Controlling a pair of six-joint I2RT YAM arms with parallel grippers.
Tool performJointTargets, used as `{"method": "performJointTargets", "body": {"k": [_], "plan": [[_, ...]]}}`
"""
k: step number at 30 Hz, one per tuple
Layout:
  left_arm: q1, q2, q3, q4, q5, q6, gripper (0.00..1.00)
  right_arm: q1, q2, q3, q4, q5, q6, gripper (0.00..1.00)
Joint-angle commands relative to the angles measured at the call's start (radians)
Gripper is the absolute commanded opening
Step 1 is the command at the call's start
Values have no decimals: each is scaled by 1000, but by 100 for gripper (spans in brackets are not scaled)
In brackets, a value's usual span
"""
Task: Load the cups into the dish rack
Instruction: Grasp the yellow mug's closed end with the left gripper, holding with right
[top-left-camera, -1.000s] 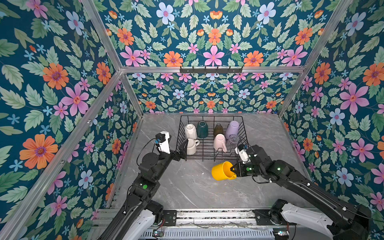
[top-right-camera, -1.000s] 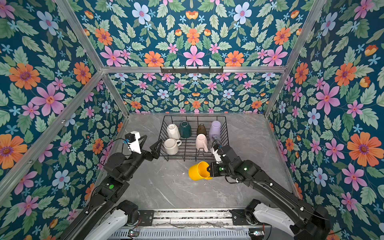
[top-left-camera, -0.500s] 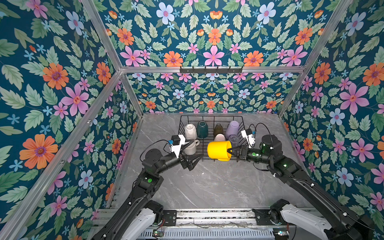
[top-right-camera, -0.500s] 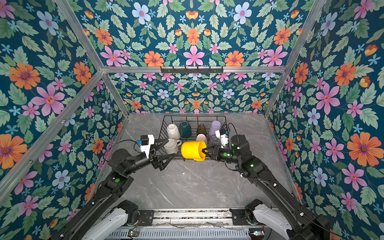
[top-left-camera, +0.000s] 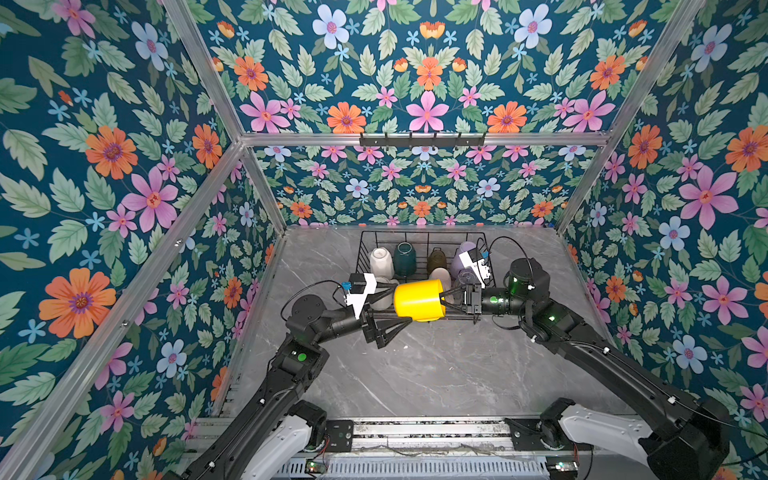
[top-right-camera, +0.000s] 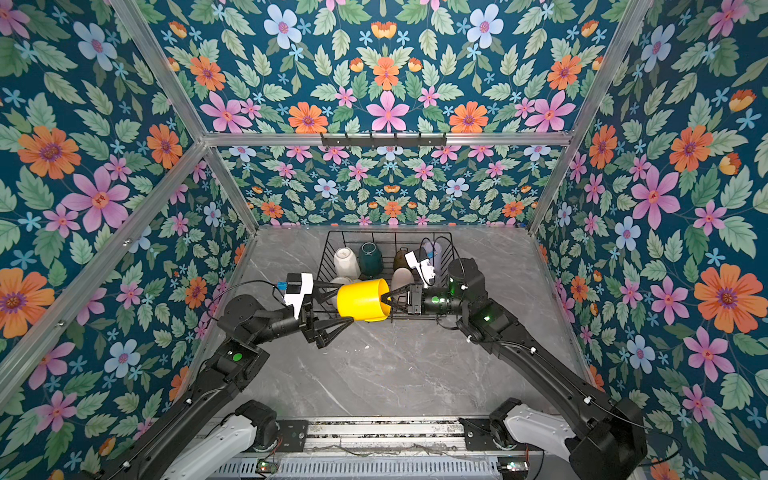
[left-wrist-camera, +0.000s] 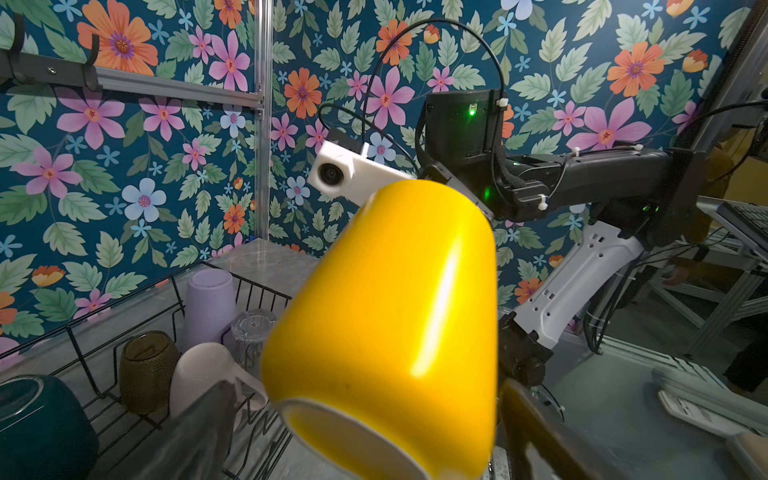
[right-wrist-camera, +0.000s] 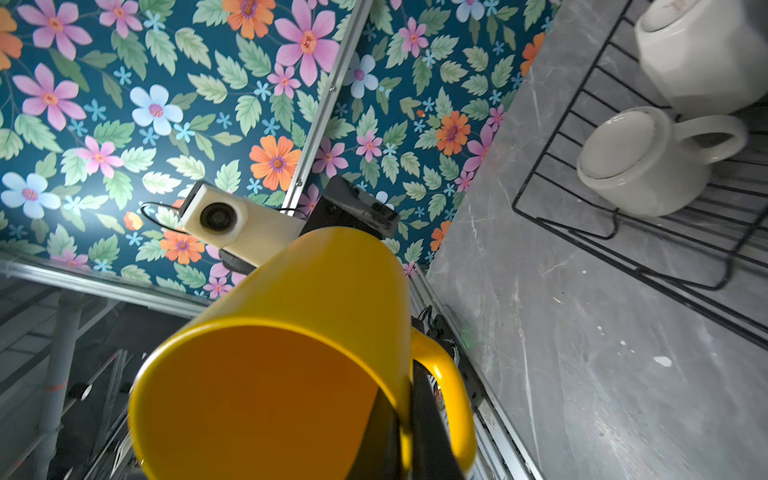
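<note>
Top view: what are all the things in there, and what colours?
Table: one, grey marble, underneath.
Rack: one, black wire, back of the table.
Hook rail: one, black, on the back wall.
White mugs: two, white, rack's left end.
Green mug: one, dark green, rack's back row.
Brown glass: one, olive-brown, back row.
Purple cup: one, lilac, back right corner.
Pink mug: one, pale pink, front row.
Clear glass: one, see-through, beside the purple cup.
Yellow mug: one, yellow, sideways in the air at the rack's front.
Left hand: one, black, open around the yellow mug's bottom.
Right hand: one, black, shut on the yellow mug's rim.
</note>
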Motion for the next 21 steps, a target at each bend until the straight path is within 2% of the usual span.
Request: {"method": "performJointTargets", "body": {"k": [1,12,21], "plan": [[1,4,8,39,11,-2,100,25,15,25,105,-52,-24,0],[1,12,13,74,68,-28,99,55,85,29,206,-85,22,0],[1,46,25,85,121,-48,93,64,117,23,269,-89,47,0]]}}
